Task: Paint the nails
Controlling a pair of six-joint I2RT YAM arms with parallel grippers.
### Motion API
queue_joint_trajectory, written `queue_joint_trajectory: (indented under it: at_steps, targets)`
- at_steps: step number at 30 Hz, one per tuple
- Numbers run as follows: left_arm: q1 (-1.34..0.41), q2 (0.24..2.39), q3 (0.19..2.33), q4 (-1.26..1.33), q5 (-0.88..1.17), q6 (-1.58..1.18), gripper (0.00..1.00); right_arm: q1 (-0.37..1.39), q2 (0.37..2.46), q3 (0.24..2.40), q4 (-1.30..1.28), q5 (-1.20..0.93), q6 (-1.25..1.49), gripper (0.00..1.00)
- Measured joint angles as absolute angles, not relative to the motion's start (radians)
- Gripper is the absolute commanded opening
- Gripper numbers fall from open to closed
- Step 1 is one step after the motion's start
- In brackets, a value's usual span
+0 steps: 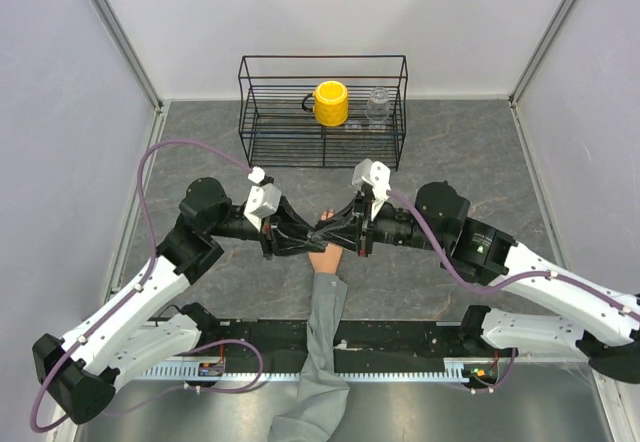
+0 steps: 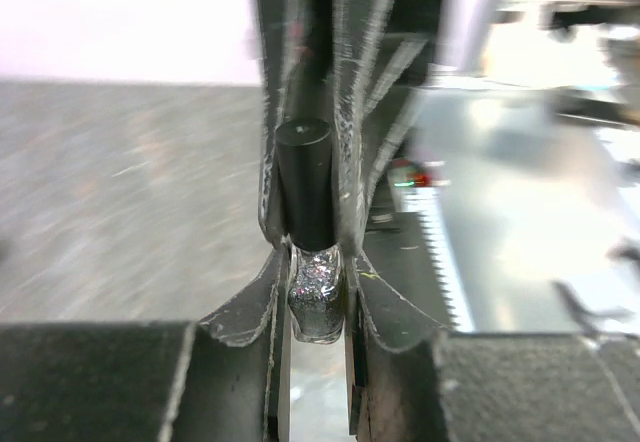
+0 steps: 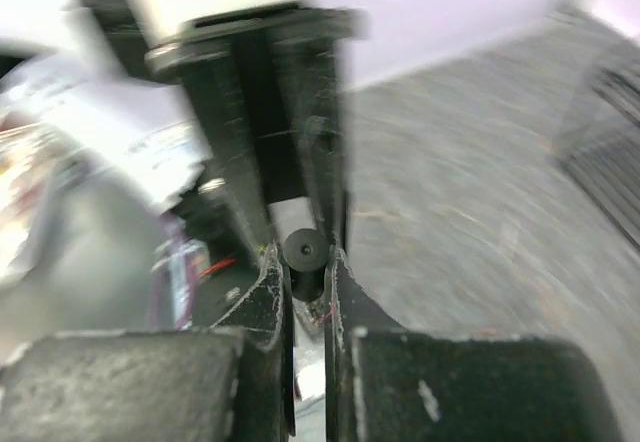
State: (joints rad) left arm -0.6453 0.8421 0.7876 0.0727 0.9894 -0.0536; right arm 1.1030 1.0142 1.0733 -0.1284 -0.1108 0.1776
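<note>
Left claw (image 2: 313, 274) is pinched on the glittery silver body of a nail polish bottle (image 2: 317, 307). Bottle lies along the claw axis, black cap (image 2: 305, 187) pointing away from the wrist. Right claw (image 3: 305, 270) is pressed together on that cap, seen end-on in its own camera. It comes in from the opposite side, so both claws grip the one bottle nose to nose. Both wrist views are blurred.

From above, the bottle sits over the finger end of the mannequin hand (image 1: 325, 259). Hand is peach, skin-toned, lying on the grey counter (image 1: 200, 162), fingers aimed at the far side. Its grey sleeve (image 1: 323, 347) trails back between the arm bases. Nails can't be made out; the claws cover most of the fingers.

Arms are in a mirrored pose, elbows out, forearms folding inward to meet mid-counter.

Behind them is a black wire rack (image 1: 290, 147) with a yellow mug (image 1: 331, 103) and a clear glass jar (image 1: 378, 105).
</note>
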Motion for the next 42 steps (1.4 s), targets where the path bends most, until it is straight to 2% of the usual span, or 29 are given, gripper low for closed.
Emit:
queue_joint_trajectory:
  at_steps: [2,6,7,9,12,15,18,24,29,33,37,39,42]
  targets:
    - [-0.645,0.866,0.777,0.152,1.091,-0.118,0.02,1.023,1.01,1.059,-0.099,-0.354,0.149,0.0]
    - [-0.642,0.885,0.773,0.199,1.204,-0.171,0.02,0.947,1.041,1.059,-0.052,-0.633,0.13,0.0]
    - [-0.642,0.886,0.773,0.196,1.219,-0.172,0.02,0.937,1.049,1.059,-0.041,-0.674,0.125,0.05]
    - [-0.642,0.886,0.773,0.184,1.222,-0.166,0.02,0.929,1.054,1.059,-0.038,-0.698,0.122,0.31]
    - [-0.641,0.886,0.778,0.139,1.187,-0.121,0.02,0.926,1.054,1.061,-0.063,-0.659,0.138,0.6]
    - [-0.641,0.88,0.793,0.082,1.113,-0.055,0.02,0.914,1.048,1.073,-0.117,-0.527,0.193,0.76]
    - [-0.641,0.868,0.804,0.047,0.979,-0.009,0.02,0.909,1.042,1.1,-0.178,-0.358,0.276,0.85]
    - [-0.641,0.846,0.809,0.014,0.762,0.032,0.02,1.017,1.056,1.195,-0.27,0.021,0.409,0.85]
    - [-0.641,0.841,0.809,-0.007,0.661,0.039,0.02,1.179,1.165,1.364,-0.313,0.284,0.432,0.66]
    - [-0.64,0.831,0.809,-0.022,0.613,0.041,0.02,1.241,1.259,1.43,-0.338,0.451,0.432,0.58]
    - [-0.641,0.814,0.809,-0.03,0.591,0.042,0.02,1.267,1.311,1.434,-0.376,0.545,0.431,0.47]
    - [-0.641,0.802,0.809,-0.033,0.579,0.043,0.02,1.268,1.319,1.434,-0.382,0.569,0.431,0.45]
    - [-0.641,0.798,0.809,-0.03,0.574,0.043,0.02,1.274,1.319,1.433,-0.383,0.592,0.434,0.33]
